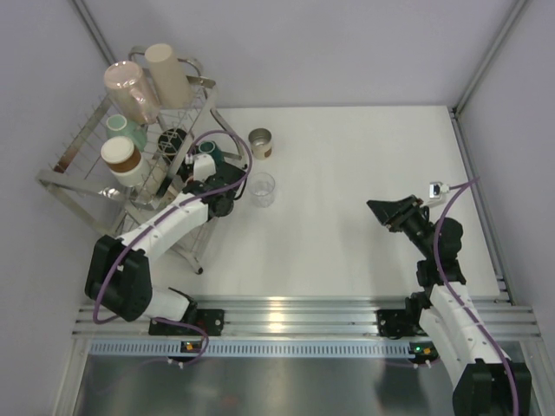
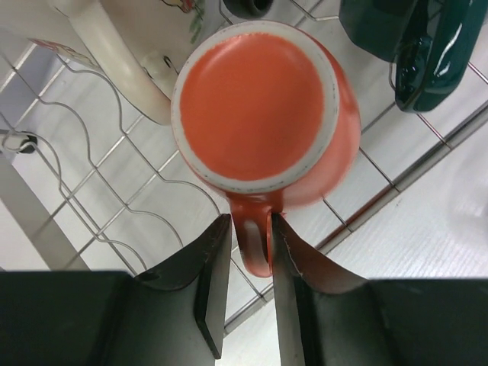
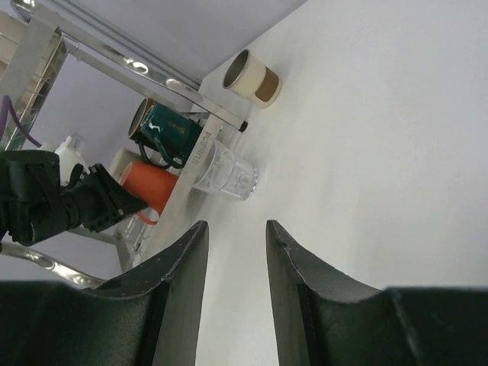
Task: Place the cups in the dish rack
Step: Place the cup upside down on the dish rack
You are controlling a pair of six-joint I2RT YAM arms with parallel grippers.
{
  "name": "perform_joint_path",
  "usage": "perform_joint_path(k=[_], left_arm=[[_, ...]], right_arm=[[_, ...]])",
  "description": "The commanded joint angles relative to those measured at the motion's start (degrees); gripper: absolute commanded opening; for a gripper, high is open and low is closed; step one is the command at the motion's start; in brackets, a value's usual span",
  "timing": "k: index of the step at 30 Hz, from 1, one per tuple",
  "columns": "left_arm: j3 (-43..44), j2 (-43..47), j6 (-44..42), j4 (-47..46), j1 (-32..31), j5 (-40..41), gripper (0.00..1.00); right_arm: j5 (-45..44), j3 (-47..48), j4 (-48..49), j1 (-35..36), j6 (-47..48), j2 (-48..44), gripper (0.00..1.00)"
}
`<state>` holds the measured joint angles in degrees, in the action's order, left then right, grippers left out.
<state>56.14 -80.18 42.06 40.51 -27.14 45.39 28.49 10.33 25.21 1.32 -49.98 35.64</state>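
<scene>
1. Top view: the dish rack [image 1: 76, 189] stands at the far-left corner of the white table [image 1: 347, 173], between grey walls [image 1: 303, 43]. The left gripper [image 1: 198, 173] reaches into its lower tier, fingertips hidden (the wrist covers them).
2. Left wrist: an orange mug [image 2: 259, 114] lies on the rack wires, base toward the camera. Its handle sits between the fingers [image 2: 213, 282]; pinched or merely flanked, I cannot tell.
3. Right wrist: the right gripper [image 3: 235, 229] hangs spread, nothing between its jaws. The rack frame reads "SUS304", and a clear glass [image 3: 225, 174] stands just beside it.

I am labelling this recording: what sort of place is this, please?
Probably a robot test cell, not a kitchen: a white table boxed in by plain grey panels, the left arm and right arm bolted to an aluminium rail, and a dish rack with cups.
</scene>
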Motion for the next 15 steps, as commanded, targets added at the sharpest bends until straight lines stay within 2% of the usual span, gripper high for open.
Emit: perform_joint_path(k=[1, 5, 15], left_arm=[[2.48, -0.94, -0.32, -2.98, 0.24, 6.90, 0.33], [3.54, -3.66, -1.28, -3.77, 0.24, 10.51, 0.33], [3.63, -7.01, -1.98, -5.18, 0.15, 10.34, 0.38]], right_arm=[[-0.80, 3.73, 0.01, 0.08, 1.90, -0.57, 0.37], [-1.42, 4.00, -0.78, 0.00, 2.43, -0.83, 0.36], [-1.68, 3.91, -1.30, 0.00, 3.83, -0.57, 0.36]])
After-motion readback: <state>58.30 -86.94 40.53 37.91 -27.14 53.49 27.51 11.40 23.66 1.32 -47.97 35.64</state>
